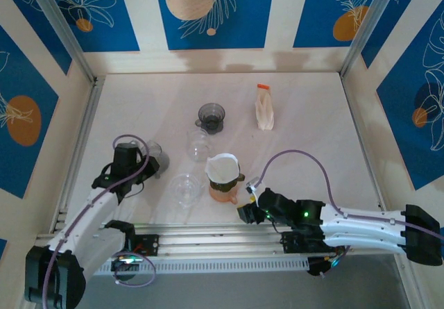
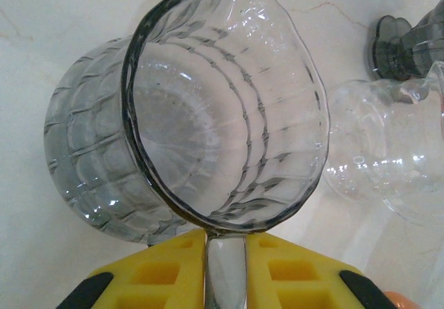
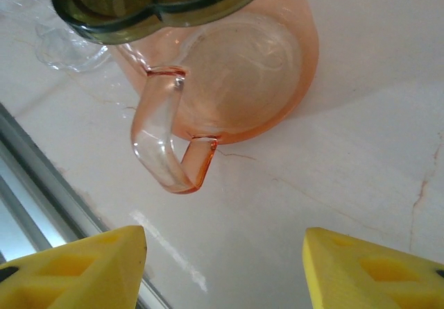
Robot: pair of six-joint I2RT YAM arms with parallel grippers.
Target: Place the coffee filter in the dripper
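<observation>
Filter (image 1: 223, 167) looked seated, so your right jaws hung released by the pink server (image 3: 243, 66); left jaws clenched the grey cup (image 2: 215, 114) by its handle.

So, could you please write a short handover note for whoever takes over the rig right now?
The left hand is shut on the handle of the grey cup.
The right hand is open and empty, facing the handle of the orange jug without touching it.
The filter sits in the dripper on top of the jug.
Done: the filter looks placed.
Left: check that it is seated, then probably let go of the cup.
</observation>
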